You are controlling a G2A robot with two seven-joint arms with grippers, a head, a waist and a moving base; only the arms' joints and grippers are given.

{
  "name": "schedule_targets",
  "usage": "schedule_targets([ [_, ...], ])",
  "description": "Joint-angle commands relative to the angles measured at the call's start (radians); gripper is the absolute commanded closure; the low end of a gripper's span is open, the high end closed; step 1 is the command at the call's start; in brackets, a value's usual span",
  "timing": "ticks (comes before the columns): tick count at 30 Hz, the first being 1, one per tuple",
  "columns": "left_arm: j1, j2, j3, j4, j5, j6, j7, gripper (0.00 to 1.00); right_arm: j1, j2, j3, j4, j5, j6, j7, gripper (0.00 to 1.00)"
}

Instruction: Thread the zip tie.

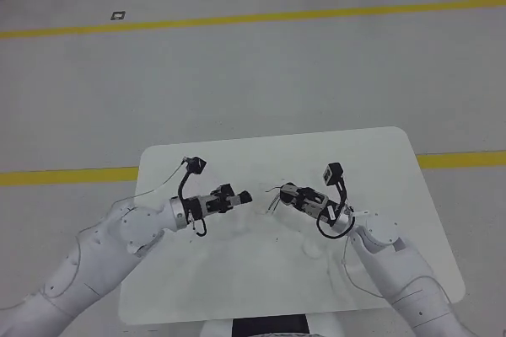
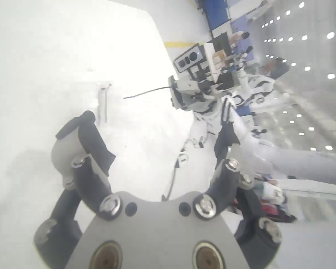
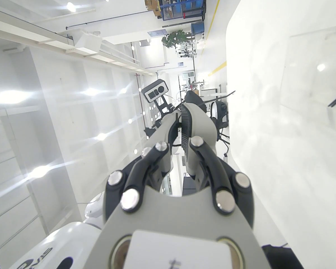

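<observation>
**Two robot arms meet over a white desk, one holding a zip tie**

Seen from above, a white desk with rounded corners (image 1: 320, 156) has both arms reaching in from its near edge. Their tips point toward each other near the middle of the surface.

The right pincer (image 1: 282, 193) is clamped on a thin, dark, flexible plastic zip tie (image 1: 272, 200), its two fingers pressed together with no visible gap. In the left wrist view the right pincer (image 2: 175, 92) appears farther off. The zip tie (image 2: 145, 92) sticks out of it as a slender, slightly curved strip, held above the desk (image 2: 72, 43) and aimed toward the left arm. In the right wrist view that pincer (image 3: 184, 107) shows as two pale fingers lying side by side. The zip tie (image 3: 222, 96) juts past their tips over the desk (image 3: 268, 141) (which end is the head cannot be made out).

The left pincer (image 1: 243, 199) sits just across from the zip tie's free end, near it but apart. This pincer (image 2: 156, 125) is spread wide, its black-padded fingers (image 2: 92, 141) well apart, and it grips nothing.

Beyond the desk, a yellow line (image 1: 59, 177) runs across the grey floor (image 1: 253, 76).
</observation>
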State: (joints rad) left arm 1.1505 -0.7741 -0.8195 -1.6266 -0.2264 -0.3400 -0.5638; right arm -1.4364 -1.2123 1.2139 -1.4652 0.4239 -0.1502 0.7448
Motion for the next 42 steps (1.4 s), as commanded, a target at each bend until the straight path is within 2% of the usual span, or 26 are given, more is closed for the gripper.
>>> schedule_targets([
  [1,0.002,-0.004,-0.024,0.035,-0.069,0.0,-0.084,0.0,0.0,0.0,0.0,0.0,0.0,0.0,0.0,1.0],
  [6,0.002,-0.033,-0.065,0.123,-0.21,0.0,-0.273,0.0,0.0,0.0,0.0,0.0,0.0,0.0,0.0,1.0],
  [9,-0.001,-0.056,-0.085,0.168,-0.261,0.0,-0.354,0.0,0.0,0.0,0.0,0.0,0.0,0.0,0.0,1.0],
  [13,0.001,-0.096,-0.122,0.228,-0.35,0.0,-0.484,0.0,0.0,0.0,0.0,0.0,0.0,0.0,0.0,1.0],
  [18,-0.005,-0.151,-0.159,0.318,-0.372,0.0,-0.594,0.0,0.0,0.0,0.0,0.0,0.0,0.0,0.0,1.0],
  [20,-0.012,-0.162,-0.165,0.342,-0.346,0.0,-0.593,0.0,0.0,0.0,0.0,0.0,0.0,0.0,0.0,1.0],
  [27,-0.012,-0.162,-0.165,0.342,-0.346,0.0,-0.593,0.0,0.0,0.0,0.0,0.0,0.0,0.0,0.0,1.0],
  [29,-0.007,-0.163,-0.165,0.34,-0.351,0.004,-0.559,0.0,0.0,0.0,0.0,0.0,0.0,0.0,0.0,1.0],
  [30,0.0,-0.166,-0.162,0.336,-0.381,0.007,-0.553,0.0,-0.001,0.0,0.0,-0.001,0.001,0.0,-0.004,1.0],
  [35,0.001,-0.182,-0.143,0.358,-0.499,0.0,-0.624,0.0,-0.007,-0.003,-0.011,-0.005,0.062,-0.012,0.025,1.0],
  [42,-0.028,-0.216,-0.117,0.407,-0.533,0.0,-0.624,0.0,0.014,-0.011,-0.04,0.024,0.178,-0.024,0.123,1.0],
])
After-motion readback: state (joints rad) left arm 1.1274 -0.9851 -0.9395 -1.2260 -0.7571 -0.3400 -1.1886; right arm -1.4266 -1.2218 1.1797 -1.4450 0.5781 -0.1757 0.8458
